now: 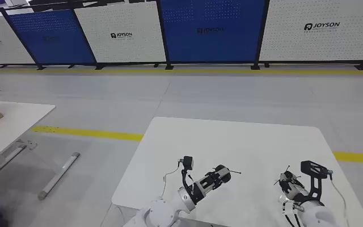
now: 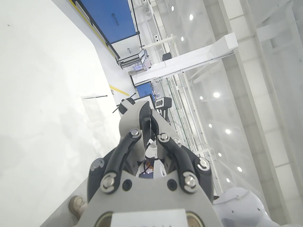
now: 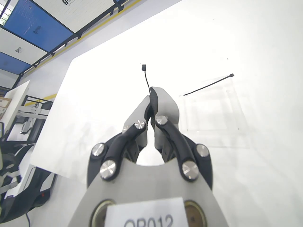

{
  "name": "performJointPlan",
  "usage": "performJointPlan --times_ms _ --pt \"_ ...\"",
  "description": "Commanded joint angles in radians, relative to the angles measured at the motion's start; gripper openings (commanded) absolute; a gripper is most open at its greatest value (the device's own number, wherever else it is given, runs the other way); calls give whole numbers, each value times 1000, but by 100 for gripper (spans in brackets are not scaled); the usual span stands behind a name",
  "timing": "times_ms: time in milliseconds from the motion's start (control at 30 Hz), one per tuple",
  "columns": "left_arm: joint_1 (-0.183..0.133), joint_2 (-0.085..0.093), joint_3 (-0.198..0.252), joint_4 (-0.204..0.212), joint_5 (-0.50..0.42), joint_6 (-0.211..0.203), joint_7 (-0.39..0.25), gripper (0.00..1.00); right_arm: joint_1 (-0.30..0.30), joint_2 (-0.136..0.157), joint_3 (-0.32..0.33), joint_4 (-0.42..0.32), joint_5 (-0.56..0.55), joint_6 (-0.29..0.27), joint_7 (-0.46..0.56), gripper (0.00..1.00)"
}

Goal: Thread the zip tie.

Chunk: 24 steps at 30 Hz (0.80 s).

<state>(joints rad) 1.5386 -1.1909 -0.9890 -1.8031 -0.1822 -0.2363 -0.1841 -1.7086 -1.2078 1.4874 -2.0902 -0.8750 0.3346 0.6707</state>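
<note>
Right gripper (image 3: pixel 151 94), near right, pinches a thin black plastic zip tie (image 3: pixel 143 67), head free over the white surface (image 3: pixel 213 36). Left gripper (image 2: pixel 149 108) grips a second black tie (image 2: pixel 150 122). A third tie (image 3: pixel 208 85) lies on a clear sheet (image 3: pixel 213 119).

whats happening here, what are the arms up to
The right tool is shut on a thin black plastic zip tie, its square head sticking out over the white table. A second black zip tie lies loose on a clear flat plate. The left tool is shut, pointing toward the right one. Nothing is threaded yet.
</note>
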Motion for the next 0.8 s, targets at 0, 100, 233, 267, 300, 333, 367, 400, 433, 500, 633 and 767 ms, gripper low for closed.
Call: performJointPlan --times_ms 0,100,233,267,300,333,367,400,433,500,633,767 --pt "0 0 0 0 0 0 0 0 0 0 0 0 0 0 0 0" --pt "0 0 0 0 0 0 0 0 0 0 0 0 0 0 0 0" --pt "-16 -3 5 15 95 50 79 0 0 0 0 0 0 0 0 0" --pt "-23 -6 10 23 177 80 152 0 0 0 0 0 0 0 0 0" --pt "-25 -12 32 27 227 105 210 0 0 0 0 0 0 0 0 0" --pt "-34 -20 62 35 240 123 243 0 0 0 0 0 0 0 0 0" --pt "-44 -24 75 48 246 133 258 0 0 0 0 0 0 0 0 0" --pt "-55 -29 86 62 257 145 277 0 0 0 0 0 0 0 0 0" --pt "-60 -32 93 68 261 150 290 0 0 0 0 0 0 0 0 0" --pt "-60 -32 93 68 261 150 290 0 0 0 0 0 0 0 0 0" --pt "-60 -32 93 68 261 150 290 0 -40 -8 12 -34 77 -34 -158 0" --pt "-60 -32 93 68 261 150 290 0 -99 -14 35 -63 201 -123 -273 0"
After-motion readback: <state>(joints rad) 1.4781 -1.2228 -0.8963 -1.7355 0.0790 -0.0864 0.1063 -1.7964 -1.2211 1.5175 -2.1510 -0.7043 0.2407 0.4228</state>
